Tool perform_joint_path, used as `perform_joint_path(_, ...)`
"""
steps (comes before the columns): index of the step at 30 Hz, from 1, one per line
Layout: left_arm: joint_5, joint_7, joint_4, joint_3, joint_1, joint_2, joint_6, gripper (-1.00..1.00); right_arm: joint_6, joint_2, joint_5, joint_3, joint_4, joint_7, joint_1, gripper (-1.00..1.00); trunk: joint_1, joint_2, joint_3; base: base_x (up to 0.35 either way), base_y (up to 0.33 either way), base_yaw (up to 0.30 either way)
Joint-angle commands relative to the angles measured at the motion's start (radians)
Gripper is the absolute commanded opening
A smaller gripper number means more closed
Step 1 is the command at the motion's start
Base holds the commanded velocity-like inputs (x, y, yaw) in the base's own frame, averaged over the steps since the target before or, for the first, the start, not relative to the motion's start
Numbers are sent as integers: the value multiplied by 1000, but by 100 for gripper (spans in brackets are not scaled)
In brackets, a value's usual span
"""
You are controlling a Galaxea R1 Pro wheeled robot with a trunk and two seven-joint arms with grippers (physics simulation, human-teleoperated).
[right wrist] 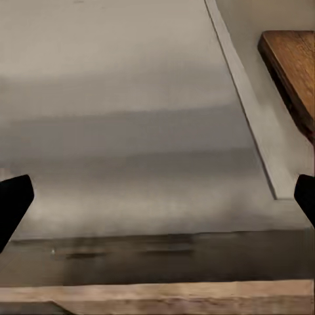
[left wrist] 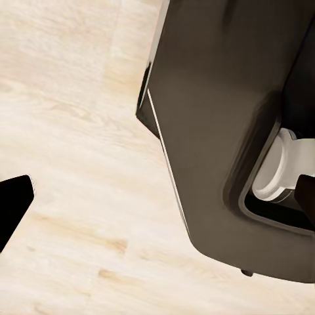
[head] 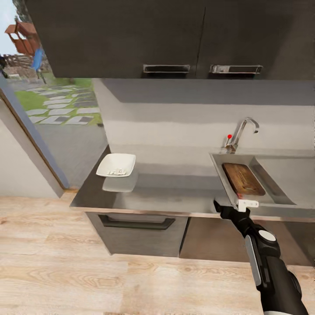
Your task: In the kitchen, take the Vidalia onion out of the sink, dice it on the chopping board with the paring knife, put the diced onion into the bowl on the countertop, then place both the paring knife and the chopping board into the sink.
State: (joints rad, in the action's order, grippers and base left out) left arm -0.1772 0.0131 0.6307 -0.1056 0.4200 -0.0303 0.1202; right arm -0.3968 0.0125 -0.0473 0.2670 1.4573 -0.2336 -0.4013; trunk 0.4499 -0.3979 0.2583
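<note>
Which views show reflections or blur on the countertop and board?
Head view: the bowl is mirrored in the glossy countertop; the chopping board in the sink looks soft. Right wrist view: banded sheen across the countertop, board edge reasonably sharp.

One chopping board [head: 243, 179], one bowl [head: 116, 165], one sink [head: 280, 183], three cabinet handles [head: 166, 68].
</note>
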Motion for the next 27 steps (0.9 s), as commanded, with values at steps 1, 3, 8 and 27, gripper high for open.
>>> perform_joint_path(1,-8,1,1,0,0,0,1,100,5,1,-5,3,1,-9,10,100,0,-2,2,-289,160,0)
perform_joint_path(3,-8,1,1,0,0,0,1,100,17,1,-5,3,0,-14,23,100,0,-2,2,-289,161,0)
perform_joint_path(8,-8,1,3,0,0,0,1,100,41,2,-5,3,-11,-38,53,100,0,-2,2,-289,162,0)
perform_joint_path(27,-2,8,20,0,-27,16,0,100,538,-48,-6,2,-786,-44,87,100,0,-2,2,-54,25,0)
